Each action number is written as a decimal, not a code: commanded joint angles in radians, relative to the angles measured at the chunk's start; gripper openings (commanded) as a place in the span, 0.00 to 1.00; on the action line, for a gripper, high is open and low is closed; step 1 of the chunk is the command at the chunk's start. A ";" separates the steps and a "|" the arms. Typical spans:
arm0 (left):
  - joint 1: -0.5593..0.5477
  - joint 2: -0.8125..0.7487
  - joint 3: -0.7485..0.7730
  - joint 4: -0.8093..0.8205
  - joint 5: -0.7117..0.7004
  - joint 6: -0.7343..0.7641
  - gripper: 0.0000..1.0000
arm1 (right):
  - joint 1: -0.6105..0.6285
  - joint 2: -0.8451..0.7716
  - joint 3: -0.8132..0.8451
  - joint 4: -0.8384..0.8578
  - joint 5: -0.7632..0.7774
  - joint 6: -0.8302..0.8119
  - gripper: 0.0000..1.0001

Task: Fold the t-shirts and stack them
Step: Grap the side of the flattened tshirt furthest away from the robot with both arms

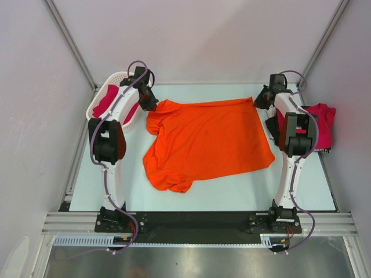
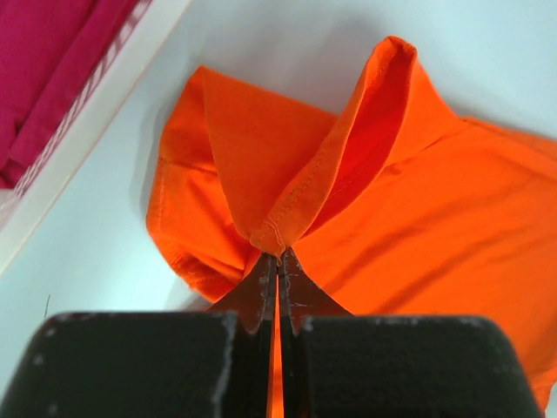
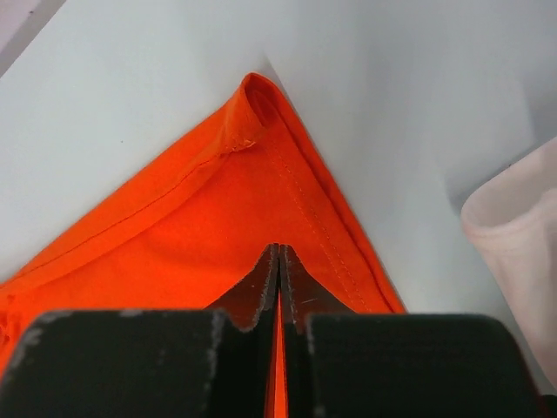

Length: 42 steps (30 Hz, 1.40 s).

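Spreading across the smooth, pale counter (image 1: 232, 194), the orange t-shirt (image 1: 208, 142) lies mostly flat between the two arms. It is a soft matte knit with neat double-stitched hems. Its far edge runs nearly straight, while its near-left part is bunched into rumpled folds. The left tool (image 2: 278, 261) is closed tight on a raised, tent-like fold of hemmed cloth at the shirt's far-left corner, just beside the white lattice basket (image 1: 119, 78), which holds a crumpled crimson t-shirt (image 1: 107, 103). The right tool (image 3: 278, 257) is shut but empty just over the orange cloth, a little in from the pointed far-right corner, where the hem curls into a small roll. Another crimson t-shirt (image 1: 322, 124) sits in a lump on the counter's right side, behind the right arm. Both arms reach forward from their bases at the near edge, elbows lifted high and wrists angled down to the cloth. A pale pinkish shape (image 3: 513, 226) at the edge of the right wrist view is too blurred to name with any confidence.
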 commanded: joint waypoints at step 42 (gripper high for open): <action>-0.002 -0.030 0.052 -0.105 -0.046 -0.002 0.00 | 0.005 0.152 0.322 -0.020 -0.071 0.094 0.00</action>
